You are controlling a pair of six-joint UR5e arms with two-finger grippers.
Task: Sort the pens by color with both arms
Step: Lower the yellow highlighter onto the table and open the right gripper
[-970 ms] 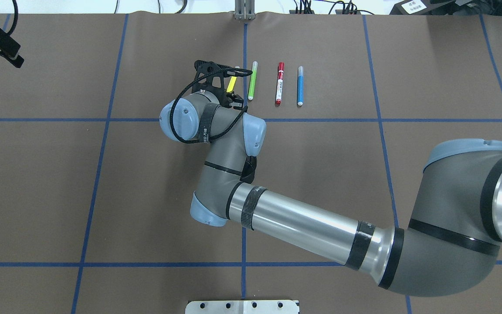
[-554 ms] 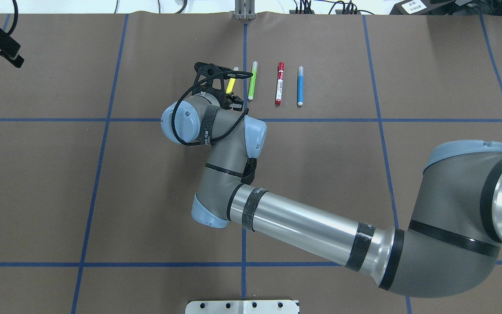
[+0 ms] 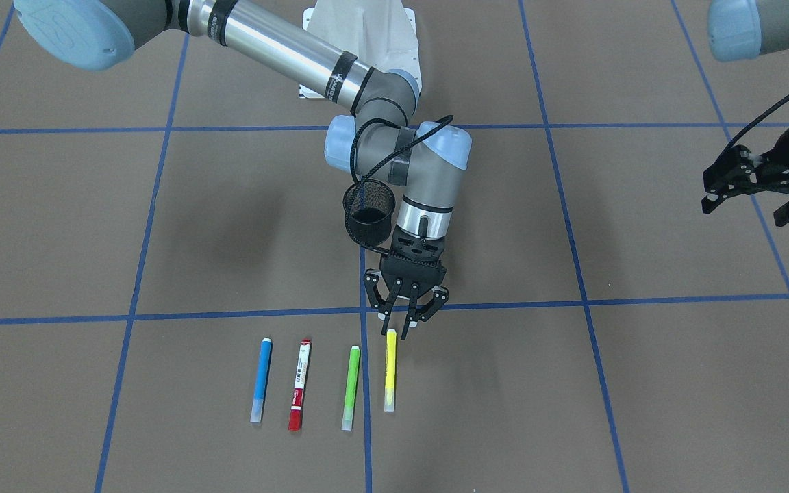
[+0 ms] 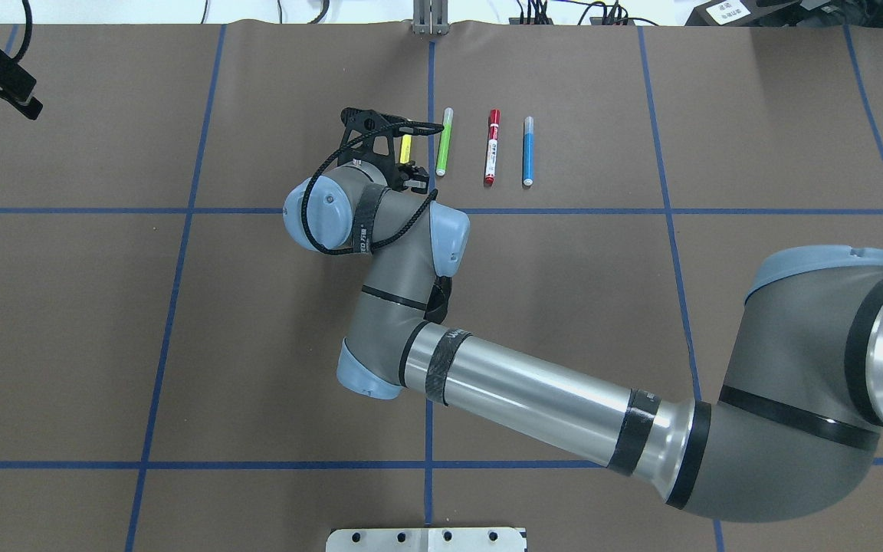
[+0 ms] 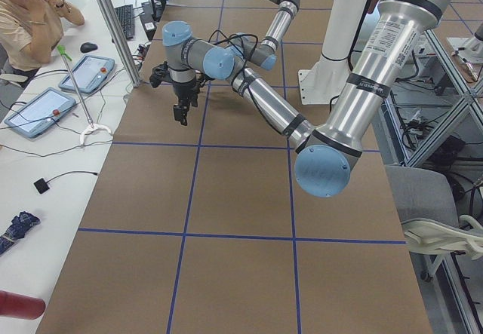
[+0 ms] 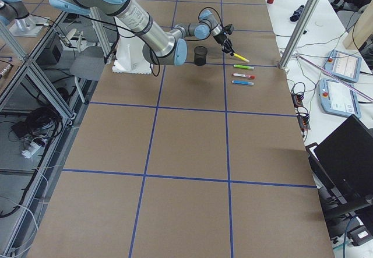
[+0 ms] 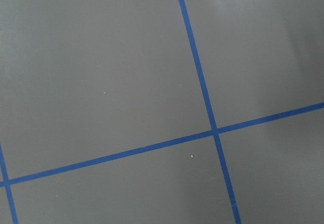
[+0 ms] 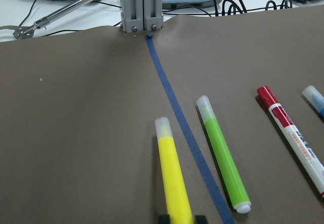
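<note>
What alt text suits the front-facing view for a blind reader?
A black two-finger gripper on a silver-grey robot arm opens at the upper end of a yellow pen, rightmost in a row with a green pen, a red-and-white pen and a blue pen on a brown table.

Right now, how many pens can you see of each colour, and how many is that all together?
blue pen: 1
red pen: 1
green pen: 1
yellow pen: 1
Total: 4 pens
</note>
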